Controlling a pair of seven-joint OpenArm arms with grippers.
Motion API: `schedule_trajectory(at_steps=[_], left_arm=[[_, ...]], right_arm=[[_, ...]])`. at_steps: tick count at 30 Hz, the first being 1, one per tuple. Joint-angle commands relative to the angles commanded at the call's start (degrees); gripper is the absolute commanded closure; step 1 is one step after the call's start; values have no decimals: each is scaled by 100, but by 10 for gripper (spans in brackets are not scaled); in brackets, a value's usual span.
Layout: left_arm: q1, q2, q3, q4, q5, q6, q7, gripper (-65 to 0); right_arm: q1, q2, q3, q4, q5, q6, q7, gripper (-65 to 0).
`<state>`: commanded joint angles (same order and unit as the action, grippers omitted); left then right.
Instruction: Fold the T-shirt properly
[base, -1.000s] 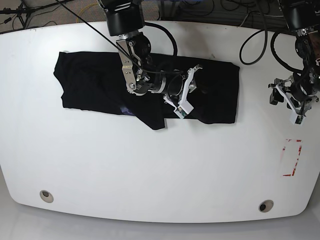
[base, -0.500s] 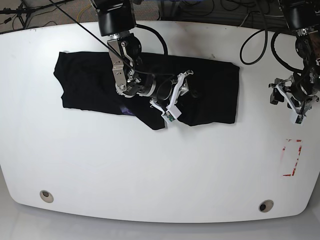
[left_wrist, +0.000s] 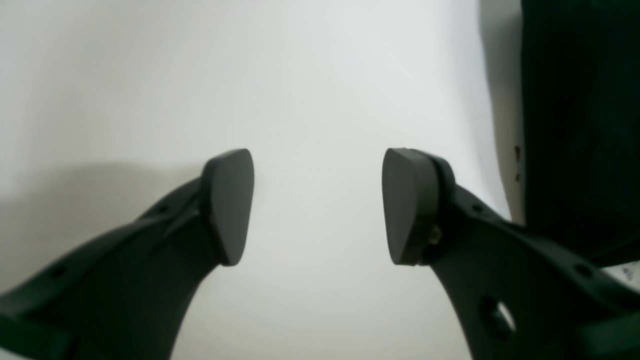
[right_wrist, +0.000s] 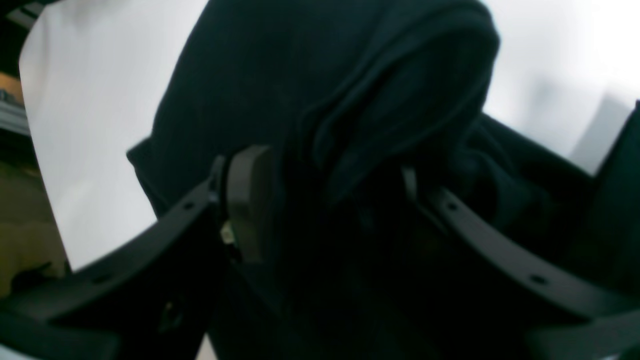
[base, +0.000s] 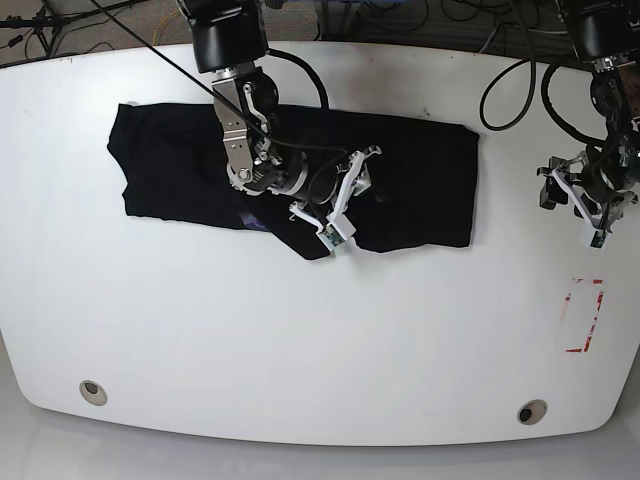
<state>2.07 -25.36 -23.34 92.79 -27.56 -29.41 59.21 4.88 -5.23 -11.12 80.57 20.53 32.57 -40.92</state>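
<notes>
While our right gripper (right_wrist: 325, 205) is open over the T-shirt (base: 420, 165), our left gripper (left_wrist: 317, 205) is hanging spread, holding nothing.

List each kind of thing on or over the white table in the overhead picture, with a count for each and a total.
T-shirt: 1
Robot tools: 2, the right tool and the left tool
Red marked rectangle: 1
Round holes in the table: 2
Total: 6

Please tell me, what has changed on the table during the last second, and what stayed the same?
The right gripper, open over the T-shirt, moved toward the base view's left. The left gripper stayed open and empty beside the shirt; the shirt's outline hardly changed.
</notes>
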Motion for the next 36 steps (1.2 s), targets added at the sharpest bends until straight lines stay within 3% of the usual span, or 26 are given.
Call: schedule_trajectory(at_steps=[5, 8, 14, 16, 20, 27, 33, 36], left_arm=[[-9, 0, 9, 0, 0, 0, 0, -379], [-9, 0, 9, -9, 0, 0, 0, -379], [-9, 0, 9, -26, 0, 0, 0, -379], [0, 0, 9, -26, 0, 0, 0, -379], [0, 0, 9, -26, 0, 0, 0, -379], [0, -9, 9, -26, 0, 0, 0, -379], [79, -132, 9, -35, 0, 0, 0, -379], [79, -132, 9, -35, 0, 0, 0, -379]], right_arm=[[-26, -9, -9, -185, -9, 0, 255, -296], [-35, -9, -9, -211, -9, 0, 325, -263], [-35, 18, -9, -202, -9, 0, 325, -60], [-35, 26, -9, -185, -9, 0, 316, -19], [-53, 44, 0, 79, 53, 0, 264, -10], [-299, 35, 44, 1116, 44, -26, -440, -8], [-580, 35, 35, 1890, 62, -484, -932, -8], [-703, 18, 18, 2110, 62, -563, -1037, -8]])
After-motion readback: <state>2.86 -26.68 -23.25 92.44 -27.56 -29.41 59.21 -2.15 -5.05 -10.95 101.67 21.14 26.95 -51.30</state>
